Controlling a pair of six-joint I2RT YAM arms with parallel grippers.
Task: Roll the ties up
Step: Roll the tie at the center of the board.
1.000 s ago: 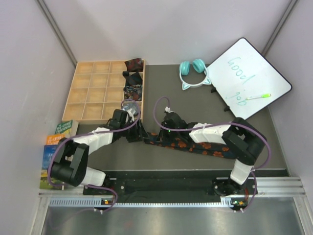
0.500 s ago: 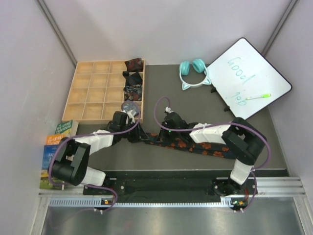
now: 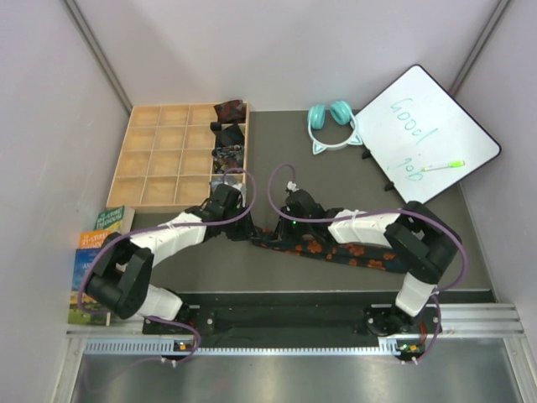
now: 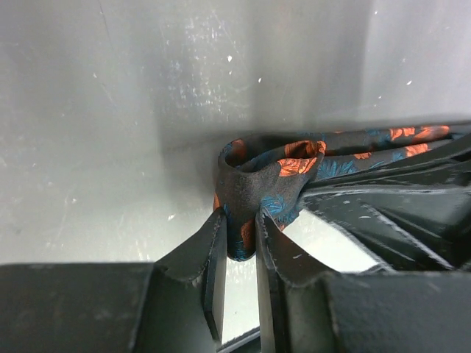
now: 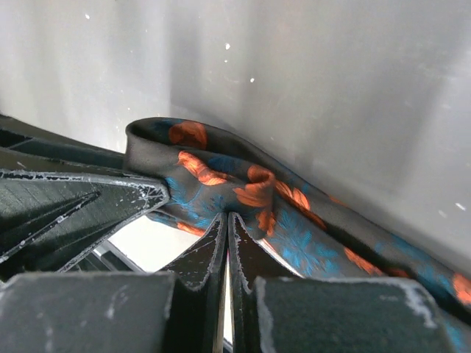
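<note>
1. Since a second ago the left arm has reached further right, so the left gripper [image 3: 243, 228] now sits closer to the right gripper [image 3: 281, 228]. The right arm has barely shifted.
2. The left gripper [image 4: 241, 234] is clamped on the folded end of the tie [image 4: 259, 170], which curls into a small loop above its fingers.
3. The fingers of the right gripper [image 5: 227, 226] are drawn almost together, with the edge of the tie [image 5: 243, 184] nipped at their tips.
4. The black, orange-blotched tie [image 3: 348, 251] trails flat to the right across the dark grey table [image 3: 285, 159].
5. A wooden tray [image 3: 159, 164] lies at the far left, with rolled ties [image 3: 229, 111] in its right-hand column.
6. Teal headphones [image 3: 330, 117] lie beside a tilted whiteboard [image 3: 403, 109] that carries a green marker [image 3: 442, 166].
7. Books [image 3: 101, 231] are stacked by the left wall, and pale panels enclose the table.
</note>
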